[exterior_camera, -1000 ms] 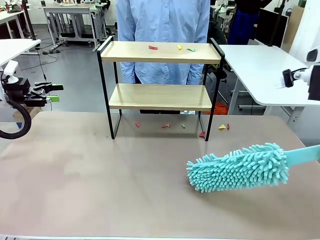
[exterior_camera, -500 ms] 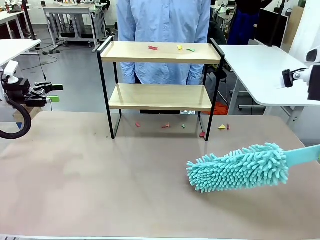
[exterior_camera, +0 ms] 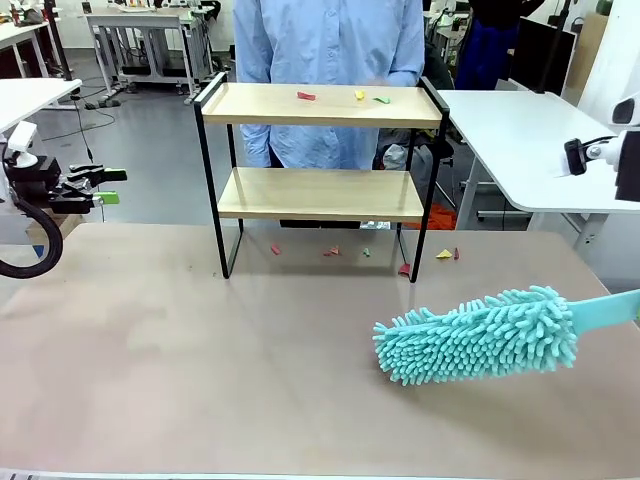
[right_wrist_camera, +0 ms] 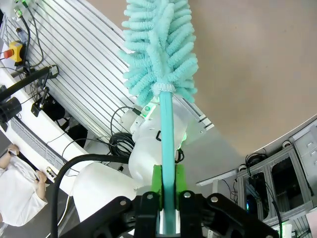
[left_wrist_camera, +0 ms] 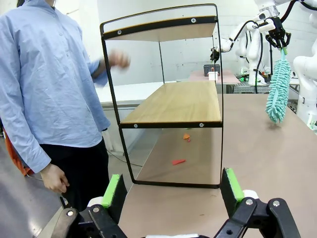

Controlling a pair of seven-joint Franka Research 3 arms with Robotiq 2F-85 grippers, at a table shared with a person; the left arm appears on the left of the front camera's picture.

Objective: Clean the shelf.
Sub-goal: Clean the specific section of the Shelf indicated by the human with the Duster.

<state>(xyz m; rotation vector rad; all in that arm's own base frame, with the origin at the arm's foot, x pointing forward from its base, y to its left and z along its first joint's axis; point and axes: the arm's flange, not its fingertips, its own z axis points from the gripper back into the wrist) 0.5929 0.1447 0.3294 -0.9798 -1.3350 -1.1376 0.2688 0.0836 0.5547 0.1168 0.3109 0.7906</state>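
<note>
Two-tier shelf (exterior_camera: 262, 104): small rack of two light wooden boards in a thin black metal frame with side handles, standing upright at the far side of the brown table top (exterior_camera: 200, 350), just in front of the person
Top board (exterior_camera: 250, 112): three small scraps, a red scrap (exterior_camera: 306, 96) just left of the middle, a yellow scrap (exterior_camera: 359, 94) and a green scrap (exterior_camera: 381, 99) on its right half
Floor scraps (exterior_camera: 332, 251): several small coloured bits on the table under the shelf and beside its right legs
Left gripper (exterior_camera: 108, 186): at the table's left edge, well apart from the shelf, jaws spread wide with nothing between the green pads (left_wrist_camera: 112, 190); its wrist view faces the shelf (left_wrist_camera: 183, 101) end-on
Right gripper (right_wrist_camera: 167, 181): jaws clamped tight on the flat turquoise handle (right_wrist_camera: 166, 134)
Duster (exterior_camera: 480, 335): fluffy turquoise microfibre head over the table's right front part, well apart from the shelf; touching the table or not, cannot tell
Person (exterior_camera: 330, 60): light blue shirt, standing behind the shelf, one hand (left_wrist_camera: 119, 59) raised near the top board
</note>
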